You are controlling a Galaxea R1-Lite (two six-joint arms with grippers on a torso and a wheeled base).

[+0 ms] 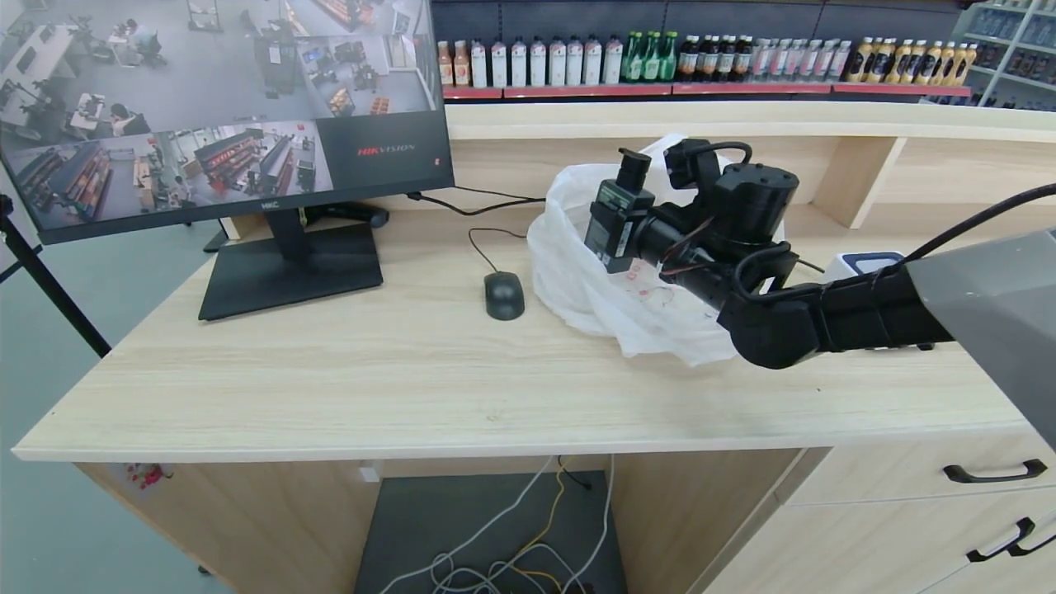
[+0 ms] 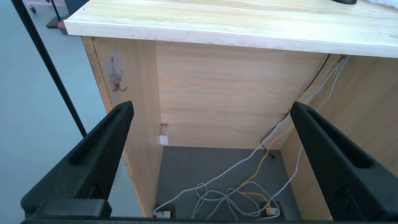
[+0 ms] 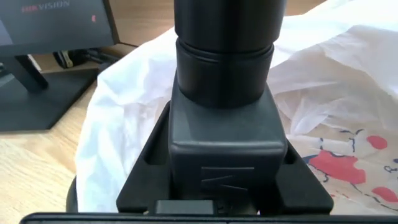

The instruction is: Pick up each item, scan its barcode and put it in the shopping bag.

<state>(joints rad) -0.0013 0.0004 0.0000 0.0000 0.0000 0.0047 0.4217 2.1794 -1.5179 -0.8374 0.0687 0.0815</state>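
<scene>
- My right gripper [image 1: 640, 236] sits right of centre in the head view, pinching a dark bottle [image 1: 615, 216] from both sides.
- The bottle stands roughly upright, black cap up, over the open mouth of the white shopping bag [image 1: 577, 285].
- I can't tell whether the bottle bottom touches the bag plastic.
- In the right wrist view the bottle [image 3: 222, 112] is wedged between the 2 fingers [image 3: 142, 183], with the bag [image 3: 118, 118] spread behind it and red print on its side.
- The bag rests crumpled on the wooden counter [image 1: 396, 371], mid-right of the head view.
- My left gripper [image 2: 211, 112] is spread wide with nothing between the fingers [image 2: 102, 146]. It is low, in front of the counter edge [image 2: 205, 28], and faces the open space beneath it.
- Loose cables [image 2: 230, 193] lie on the floor in that space.
- A black mouse [image 1: 504, 294] lies just left of the bag, apart from it.
- 1 monitor [image 1: 223, 107] stands at upper left on the counter.
- A small white device [image 1: 862, 264] shows behind my right arm, far right.
- A row of bottles [image 1: 701, 58] lines the shelf along the top.
</scene>
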